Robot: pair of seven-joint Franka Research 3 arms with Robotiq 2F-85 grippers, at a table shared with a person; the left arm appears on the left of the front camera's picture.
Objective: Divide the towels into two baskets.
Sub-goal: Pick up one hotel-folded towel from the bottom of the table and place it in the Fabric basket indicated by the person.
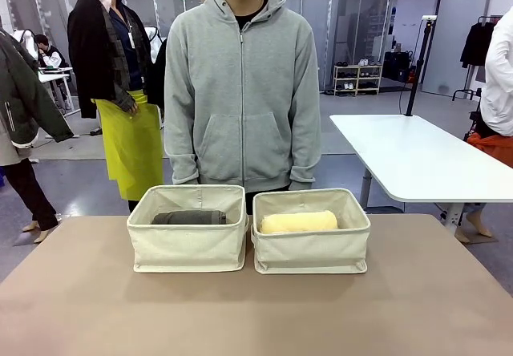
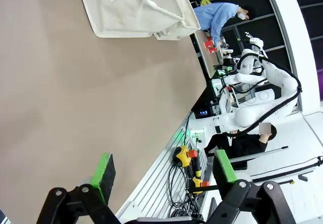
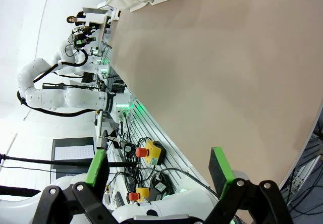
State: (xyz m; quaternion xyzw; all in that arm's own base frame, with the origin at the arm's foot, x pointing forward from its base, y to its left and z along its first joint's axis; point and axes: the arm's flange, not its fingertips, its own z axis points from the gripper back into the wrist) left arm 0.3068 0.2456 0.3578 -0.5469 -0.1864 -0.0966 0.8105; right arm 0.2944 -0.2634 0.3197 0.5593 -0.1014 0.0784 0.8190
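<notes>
Towels lie in two rectangular cream-beige canvas baskets that stand side by side, nearly touching, near the far edge of the broad tan bench point(image 1: 256, 308). A person in a grey zip hoodie point(image 1: 242, 83) stands just behind them.

The left canvas basket point(image 1: 190, 248) holds a dark grey rolled terry towel point(image 1: 190, 217) lying lengthwise near its back wall. The right canvas basket point(image 1: 311, 252) holds a pale yellow rolled terry towel point(image 1: 298, 222), also lengthwise.

In the left wrist view, the left claw point(image 2: 164, 172) hangs released above bare bench near its edge, green pads well apart, nothing between them; a basket's corner shows far ahead. In the right wrist view, the right claw point(image 3: 159, 171) is likewise released and empty, over the bench edge.
</notes>
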